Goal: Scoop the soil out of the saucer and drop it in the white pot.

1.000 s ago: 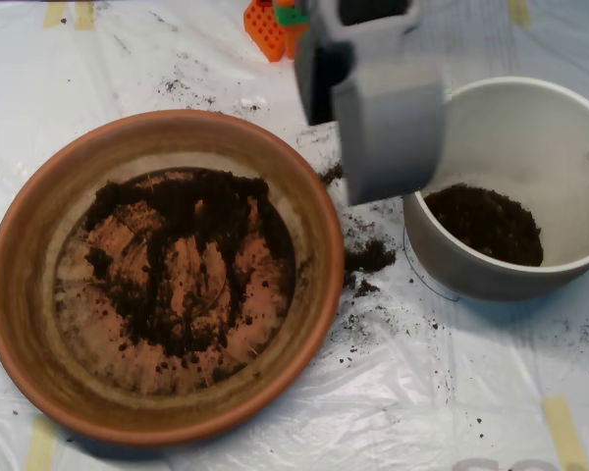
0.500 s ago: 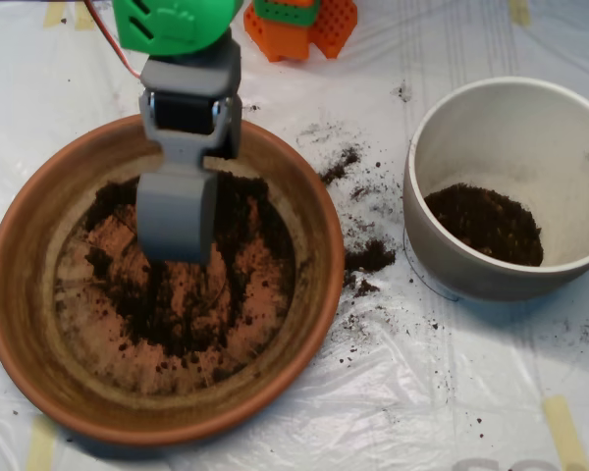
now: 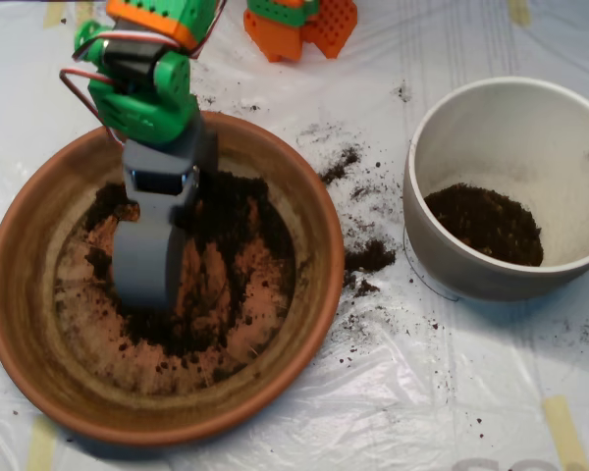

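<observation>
Item one, at left: the saucer (image 3: 20, 324), terracotta, resting on the plastic-covered surface (image 3: 393, 412). We record soil (image 3: 238, 211) spread thinly over its floor, thickest toward the upper and middle part, with bare orange patches showing through.

Item two, inside the saucer: the scoop (image 3: 145, 280), grey, pointing down into the left side of the soil, its tip low at or near the dirt; from above we cannot tell whether it touches. The green and orange arm (image 3: 142, 83) stands above it at the saucer's upper rim. We cannot tell whether the fingers are parted or closed; the shell hides its mouth.

Item three, centre: spilled soil (image 3: 369, 257) in clumps and specks on the surface between the two vessels.

Item four, at right: the pot (image 3: 442, 255), white, well apart from the scoop. A mound of soil (image 3: 486, 224) lies in it, covering all of its floor that shows.

Status, as we judge it: partly done. Some soil is delivered; a good share remains in the saucer, so several more loads look necessary. The spill sits outside either vessel.
</observation>
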You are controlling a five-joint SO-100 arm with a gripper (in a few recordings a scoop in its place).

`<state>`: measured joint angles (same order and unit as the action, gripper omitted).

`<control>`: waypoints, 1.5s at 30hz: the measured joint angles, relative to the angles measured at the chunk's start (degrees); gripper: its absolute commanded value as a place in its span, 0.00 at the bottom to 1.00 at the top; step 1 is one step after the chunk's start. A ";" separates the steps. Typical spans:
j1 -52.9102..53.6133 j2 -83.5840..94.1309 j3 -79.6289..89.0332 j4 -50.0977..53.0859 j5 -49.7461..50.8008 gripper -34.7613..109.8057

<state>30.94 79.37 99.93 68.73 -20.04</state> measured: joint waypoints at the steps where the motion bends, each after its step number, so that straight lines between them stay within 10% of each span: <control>1: 0.26 -2.37 -2.02 1.32 -0.62 0.70; 27: 2.46 -29.53 -38.41 18.02 -2.99 0.58; 45: 2.55 -5.62 -3.78 -3.78 -6.15 0.45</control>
<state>33.49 73.74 96.15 64.95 -26.19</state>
